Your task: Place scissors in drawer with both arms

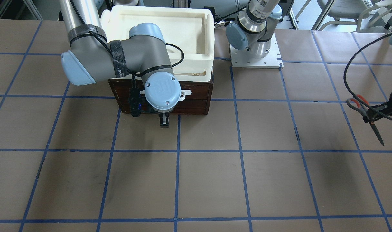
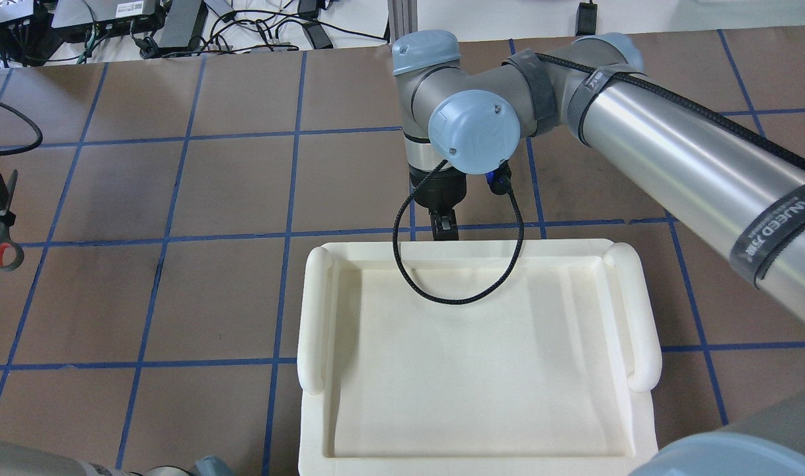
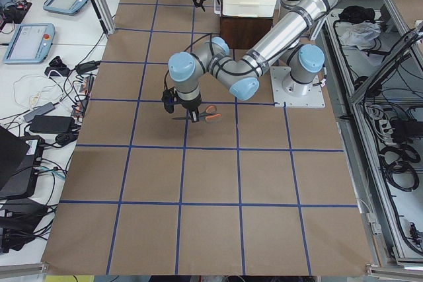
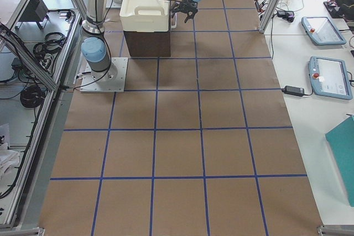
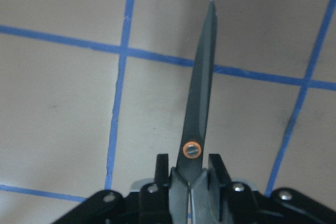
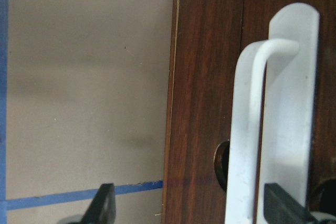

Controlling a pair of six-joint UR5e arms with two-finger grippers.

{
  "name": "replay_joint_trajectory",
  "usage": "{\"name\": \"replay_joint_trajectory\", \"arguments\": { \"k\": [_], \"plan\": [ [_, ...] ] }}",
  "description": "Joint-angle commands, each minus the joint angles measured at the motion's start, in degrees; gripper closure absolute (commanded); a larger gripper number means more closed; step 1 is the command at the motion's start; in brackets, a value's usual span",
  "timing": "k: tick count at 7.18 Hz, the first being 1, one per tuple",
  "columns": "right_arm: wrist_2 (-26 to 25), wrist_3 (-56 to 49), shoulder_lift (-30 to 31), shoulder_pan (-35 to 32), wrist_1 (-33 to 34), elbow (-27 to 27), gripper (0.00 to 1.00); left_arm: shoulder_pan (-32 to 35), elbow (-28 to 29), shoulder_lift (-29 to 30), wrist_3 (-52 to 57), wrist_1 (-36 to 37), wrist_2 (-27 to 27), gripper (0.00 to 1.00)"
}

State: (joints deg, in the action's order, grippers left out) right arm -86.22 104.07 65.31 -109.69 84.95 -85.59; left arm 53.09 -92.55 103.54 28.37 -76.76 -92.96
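Blue-taped brown table [image 1: 209, 180], drawer [image 1: 196, 104] atop

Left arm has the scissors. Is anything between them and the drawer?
Yes. The drawer is shut, and the right gripper with its wrist hangs in front of its white handle, fingers open. No object shows on the table between the scissors and it.

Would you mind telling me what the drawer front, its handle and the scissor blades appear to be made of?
Drawer front: dark reddish-brown wood, likely varnished; grain streaks and a slight sheen show.
Handle: white, smooth, rounded, probably plastic.
Scissor blades: dark metal by their thin, flat, matte look; the pivot ring is orange.
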Motion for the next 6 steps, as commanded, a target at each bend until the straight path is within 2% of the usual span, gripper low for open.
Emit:
{"name": "replay_joint_trajectory", "arguments": {
  "k": [1,3,4,5,6],
  "plan": [
    [0.00,-0.36,-0.18,0.00,0.13,-0.02,0.00,9.89,0.61,-3.16,-1.82,-2.24,1.99,0.88],
    [-0.09,-0.71,-0.62,0.00,0.65,-0.02,0.00,19.03,0.96,-3.69,-11.18,-2.25,3.75,0.88],
    [-0.09,-0.71,-0.88,0.00,1.26,-0.02,0.00,23.68,1.83,-4.48,-11.66,-2.77,3.32,0.88],
    [-0.09,-0.71,-1.15,0.00,1.70,-0.02,0.00,27.99,2.97,-5.27,-11.41,-4.60,3.49,0.88],
    [-0.09,-1.32,-1.15,0.00,2.58,-0.02,0.00,30.56,6.03,-5.62,-12.02,-9.50,2.97,0.88]
  ]
}}
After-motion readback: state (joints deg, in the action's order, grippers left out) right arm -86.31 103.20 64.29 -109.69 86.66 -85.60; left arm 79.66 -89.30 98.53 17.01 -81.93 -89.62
